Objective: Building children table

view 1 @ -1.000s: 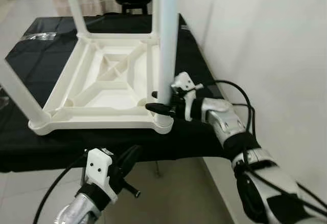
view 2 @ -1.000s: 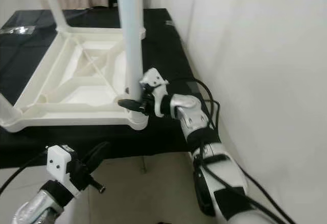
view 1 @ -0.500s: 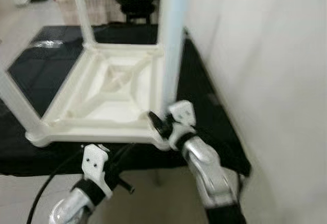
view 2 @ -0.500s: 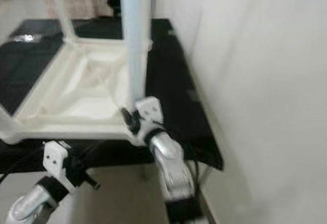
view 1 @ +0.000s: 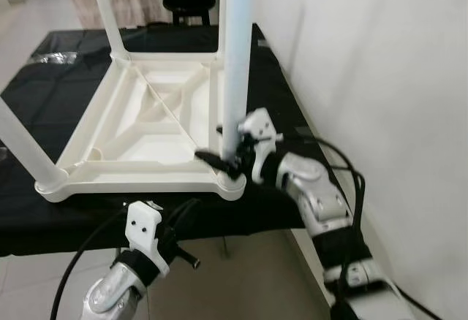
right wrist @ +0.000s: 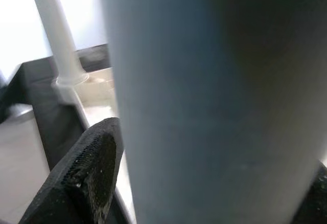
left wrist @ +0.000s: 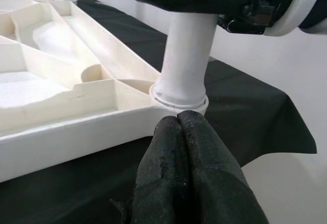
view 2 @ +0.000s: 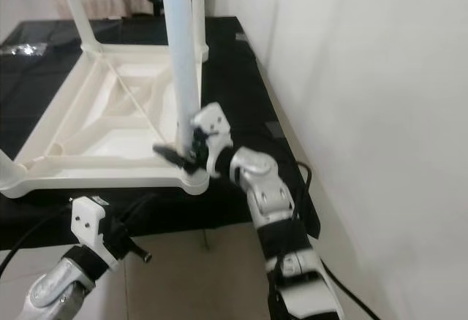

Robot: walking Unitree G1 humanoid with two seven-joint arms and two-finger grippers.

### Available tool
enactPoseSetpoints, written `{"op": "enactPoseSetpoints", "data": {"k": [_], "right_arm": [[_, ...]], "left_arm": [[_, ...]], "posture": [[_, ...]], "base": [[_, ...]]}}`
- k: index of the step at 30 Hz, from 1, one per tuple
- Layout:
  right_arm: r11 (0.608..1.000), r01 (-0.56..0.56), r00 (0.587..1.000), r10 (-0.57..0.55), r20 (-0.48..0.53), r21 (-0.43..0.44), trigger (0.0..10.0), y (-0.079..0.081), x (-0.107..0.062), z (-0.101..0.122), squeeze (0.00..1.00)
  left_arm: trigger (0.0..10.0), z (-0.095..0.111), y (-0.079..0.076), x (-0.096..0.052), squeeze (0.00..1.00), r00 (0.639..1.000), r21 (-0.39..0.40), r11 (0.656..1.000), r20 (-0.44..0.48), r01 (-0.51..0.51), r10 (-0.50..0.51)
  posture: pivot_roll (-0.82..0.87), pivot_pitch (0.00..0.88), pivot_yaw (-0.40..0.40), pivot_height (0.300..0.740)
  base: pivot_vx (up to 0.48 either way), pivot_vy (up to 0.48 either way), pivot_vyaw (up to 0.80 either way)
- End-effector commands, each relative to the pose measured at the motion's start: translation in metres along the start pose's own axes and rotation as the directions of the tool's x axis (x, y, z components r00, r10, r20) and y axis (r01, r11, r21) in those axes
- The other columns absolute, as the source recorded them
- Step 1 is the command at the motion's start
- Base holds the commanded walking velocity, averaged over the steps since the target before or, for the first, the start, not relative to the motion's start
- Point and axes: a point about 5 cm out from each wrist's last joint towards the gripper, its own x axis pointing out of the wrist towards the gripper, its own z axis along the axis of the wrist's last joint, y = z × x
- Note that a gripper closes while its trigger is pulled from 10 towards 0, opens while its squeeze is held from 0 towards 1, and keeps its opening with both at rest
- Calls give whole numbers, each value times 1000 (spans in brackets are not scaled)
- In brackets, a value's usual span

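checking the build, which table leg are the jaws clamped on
The near-right leg, at the tabletop's corner closest to the wall: the right gripper grips it low down. The other legs stand free.

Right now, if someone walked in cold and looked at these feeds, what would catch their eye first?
The white children's table lying upside down on the black-covered worktop, legs pointing up. Next, the right gripper clamped around the near-right leg just above its corner socket, by the wall. The left gripper hovers shut below the worktop's near edge.
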Motion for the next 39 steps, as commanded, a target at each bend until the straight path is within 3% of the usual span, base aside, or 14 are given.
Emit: {"op": "enactPoseSetpoints", "data": {"k": [1, 9, 10, 13, 14, 19, 28, 29, 30, 31, 32, 33, 34, 39], "right_arm": [[993, -120, 992, 119, -34, -12, 10000, -8, -3, -5, 0], [965, -261, 960, 260, -107, 6, 10000, -20, -7, -5, 0], [962, -272, 956, 273, -104, 24, 941, -21, -7, -5, 0], [957, -287, 952, 291, -96, 46, 941, -22, -8, -4, 0], [951, -304, 946, 308, -99, 56, 0, -23, -10, -4, 0], [939, -336, 935, 342, -94, 71, 0, -25, -16, -6, 0], [987, -151, 984, 155, -86, 48, 0, -34, -32, -20, 0], [997, 27, 994, -19, -105, 71, 0, -25, -31, -35, 0], [997, 27, 994, -19, -105, 71, 0, -25, -31, -35, 0], [926, 361, 930, -349, -114, 110, 0, -11, -30, -51, 0], [880, 471, 873, -454, -176, 66, 0, 25, -33, -69, 0], [880, 471, 873, -454, -176, 66, 0, 25, -33, -69, 0], [853, 521, 840, -505, -199, 35, 0, 49, -35, -75, 0], [880, 473, 866, -452, -215, 52, 0, 55, -25, -80, 0]], "left_arm": [[10000, -6, -2, -3, 0, 1000, -9, 1000, -19, -5, 5], [10000, -4, -8, -7, 0, 1000, -9, 1000, -17, -6, 5], [10000, -3, -10, -8, 0, 1000, -12, 1000, -17, -4, 4], [10000, -3, -11, -9, 0, 1000, -14, 1000, -17, -2, 2], [10000, -2, -12, -9, 0, 1000, -15, 1000, -17, -1, 1], [10000, -1, -14, -11, 0, 1000, -21, 1000, -15, 1, -1], [10000, -1, -15, -11, 0, 1000, -25, 1000, -15, 1, -2], [10000, -1, -13, -11, 0, 1000, -24, 1000, -15, 0, -1], [10000, -1, -13, -11, 0, 1000, -24, 1000, -15, 0, -1], [10000, 0, -11, -11, 0, 1000, -22, 1000, -14, -1, 1], [10000, 0, -9, -10, 0, 1000, -22, 1000, -13, -1, 1], [10000, 0, -9, -10, 0, 1000, -22, 1000, -13, -1, 1], [10000, 0, -7, -9, 0, 1000, -22, 1000, -12, -1, 1], [10000, -4, -3, -5, 0, 1000, -23, 1000, -17, 2, -3]], "posture": [[75, 152, -74, 740], [89, 182, -79, 740], [88, 190, -82, 740], [88, 192, -81, 740], [85, 202, -80, 740], [79, 213, -77, 740], [64, 218, -86, 740], [50, 219, -94, 740], [50, 219, -94, 740], [18, 216, -86, 740], [23, 217, -72, 740], [23, 217, -72, 740], [21, 214, -74, 740], [6, 158, -60, 740]], "base": [[0, 0, 0], [0, 0, 0], [0, 0, 0], [0, 0, 0], [0, 0, 0], [0, 0, 0], [0, 0, 0], [0, 0, 0], [0, 0, 0], [0, 0, 0], [0, 0, 0], [0, 0, 0], [0, 0, 0], [0, 0, 0]]}}
